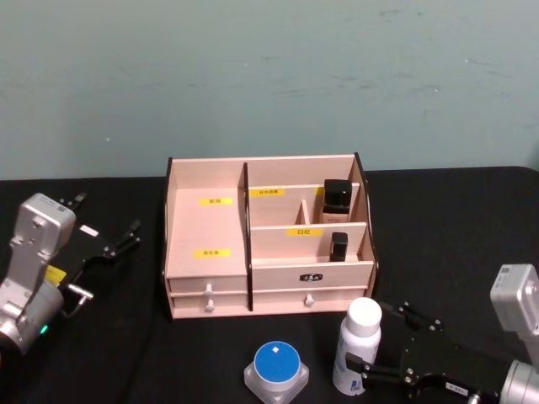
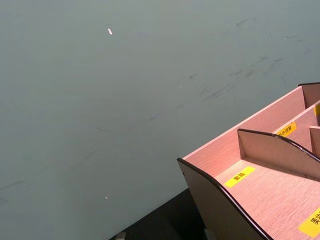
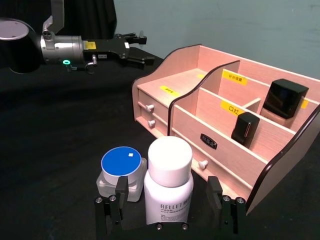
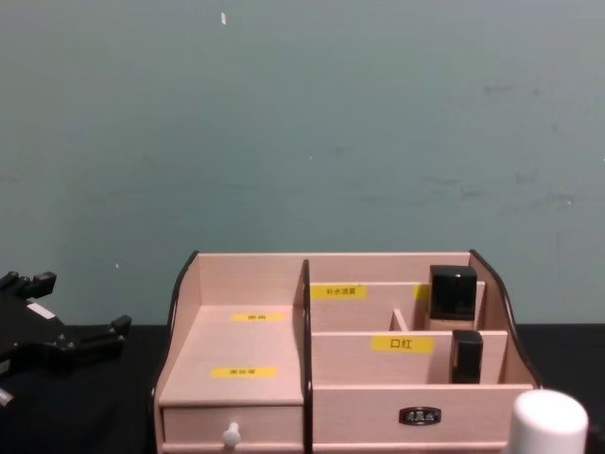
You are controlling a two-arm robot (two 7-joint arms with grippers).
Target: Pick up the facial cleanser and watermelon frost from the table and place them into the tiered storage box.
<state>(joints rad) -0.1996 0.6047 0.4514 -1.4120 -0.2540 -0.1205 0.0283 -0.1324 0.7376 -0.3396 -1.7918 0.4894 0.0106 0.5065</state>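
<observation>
A white bottle with a white cap, the facial cleanser, stands upright on the black table in front of the tiered storage box. Just beside it on its left sits a small clear jar with a blue lid, the watermelon frost. My right gripper is open, one finger on each side of the bottle with gaps left. My left gripper hovers open at the box's left side, holding nothing.
Two black items stand in the box's right compartments: a square-capped bottle at the back and a slim tube in front. The box's wide left tier is bare. Three white-knobbed drawers face me. A teal wall rises behind.
</observation>
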